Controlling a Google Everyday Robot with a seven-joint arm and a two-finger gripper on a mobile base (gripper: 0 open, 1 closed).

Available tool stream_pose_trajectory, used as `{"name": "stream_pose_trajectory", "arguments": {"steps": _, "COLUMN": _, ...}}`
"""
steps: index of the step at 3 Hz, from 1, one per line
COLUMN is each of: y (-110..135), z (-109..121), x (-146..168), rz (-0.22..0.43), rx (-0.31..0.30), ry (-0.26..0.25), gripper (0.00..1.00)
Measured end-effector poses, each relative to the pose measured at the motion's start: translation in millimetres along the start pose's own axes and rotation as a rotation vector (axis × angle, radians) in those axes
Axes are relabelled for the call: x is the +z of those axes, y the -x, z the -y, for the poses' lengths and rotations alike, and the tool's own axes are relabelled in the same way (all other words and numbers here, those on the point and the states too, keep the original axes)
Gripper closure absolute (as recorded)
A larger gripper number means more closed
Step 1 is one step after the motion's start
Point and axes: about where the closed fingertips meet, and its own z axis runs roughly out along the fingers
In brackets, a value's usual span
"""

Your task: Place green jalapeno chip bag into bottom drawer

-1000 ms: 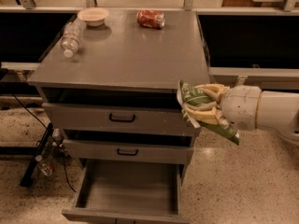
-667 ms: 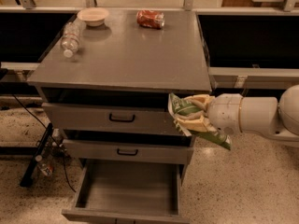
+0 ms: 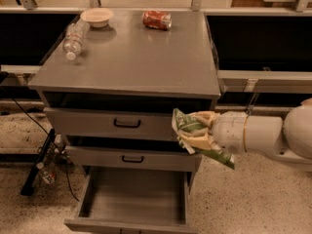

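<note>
My gripper (image 3: 197, 134) is shut on the green jalapeno chip bag (image 3: 184, 126), a glossy green bag with white markings, and holds it in front of the right end of the upper two drawers. The white arm reaches in from the right. The bottom drawer (image 3: 131, 223) is pulled out below and to the left of the bag, and its plain grey inside shows nothing in it. The bag's lower tail (image 3: 220, 159) hangs past the cabinet's right side.
On the grey cabinet top (image 3: 136, 62) lie a red soda can (image 3: 157, 19), a white bowl (image 3: 96, 16) and a clear plastic bottle (image 3: 74, 37). Two shallower drawers with black handles (image 3: 126, 124) are slightly open. Cables and a black stand leg (image 3: 36, 165) are on the floor at left.
My gripper with the chip bag has moved down and slightly left, from beside the cabinet's right edge to in front of the drawer fronts.
</note>
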Motion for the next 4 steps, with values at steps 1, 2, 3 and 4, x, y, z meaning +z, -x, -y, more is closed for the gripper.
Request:
{"name": "stream_pose_trajectory", "arguments": {"steps": 1, "y": -35.6, "z": -36.0, "x": 31.7, "rz": 0.021, "rx": 0.097, "ry": 0.029, "gripper": 1.00}}
{"name": "stream_pose_trajectory", "arguments": {"steps": 2, "y": -73.7, "z": -67.7, "x": 64.0, "rz": 0.028, "rx": 0.179, "ry": 0.063, "gripper": 1.00}}
{"name": "stream_pose_trajectory", "arguments": {"steps": 3, "y": -74.5, "z": -68.6, "x": 67.0, "rz": 0.032, "rx": 0.182, "ry": 0.065, "gripper": 1.00}}
{"name": "stream_pose_trajectory", "arguments": {"steps": 4, "y": -80.1, "z": -74.6, "x": 87.7, "rz": 0.063, "rx": 0.201, "ry": 0.078, "gripper": 1.00}}
